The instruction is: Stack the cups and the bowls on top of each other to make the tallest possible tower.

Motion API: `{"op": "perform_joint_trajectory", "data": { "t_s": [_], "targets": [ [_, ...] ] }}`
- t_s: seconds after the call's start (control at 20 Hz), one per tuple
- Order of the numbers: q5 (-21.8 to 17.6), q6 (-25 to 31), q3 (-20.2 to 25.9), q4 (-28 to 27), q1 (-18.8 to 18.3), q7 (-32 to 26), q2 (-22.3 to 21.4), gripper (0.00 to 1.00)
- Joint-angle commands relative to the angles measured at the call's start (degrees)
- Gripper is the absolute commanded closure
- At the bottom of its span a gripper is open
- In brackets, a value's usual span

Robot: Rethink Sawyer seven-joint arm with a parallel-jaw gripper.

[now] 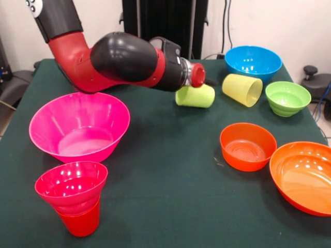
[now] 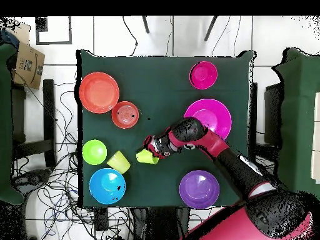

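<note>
— What do we see at the gripper (image 1: 199, 82)?
— Its tip touches the lime green tapered plastic cup (image 1: 195, 96) lying on its side; we cannot tell how the jaws stand
— And the red and black arm (image 1: 119, 62)?
— Stretched low and level over the dark green table (image 1: 170, 170). Just beyond the cup lies the tipped pale yellow plastic cup (image 1: 242, 89)

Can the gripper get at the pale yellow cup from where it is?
Probably yes: the pale yellow cup lies on its side beside the lime green cup at the gripper, with nothing between them.
</note>
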Motion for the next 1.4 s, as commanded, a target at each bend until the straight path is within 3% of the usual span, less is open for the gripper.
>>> {"op": "perform_joint_trajectory", "data": {
  "t_s": [0.05,0.35,0.7,1.05,1.4],
  "targets": [
    [-0.1,-7.9,4.0,5.6,-2.7,-8.1,4.4,0.00],
    [-4.2,-16.0,3.4,7.8,-5.1,-8.0,8.7,0.00],
    [-8.3,-24.0,2.5,3.4,-6.6,-10.6,16.2,0.00],
    [-11.7,-27.5,2.8,0.8,-6.0,-9.8,18.4,0.00],
    [-11.9,-25.3,1.6,0.8,-4.4,-6.7,15.9,0.00]
  ]
}}
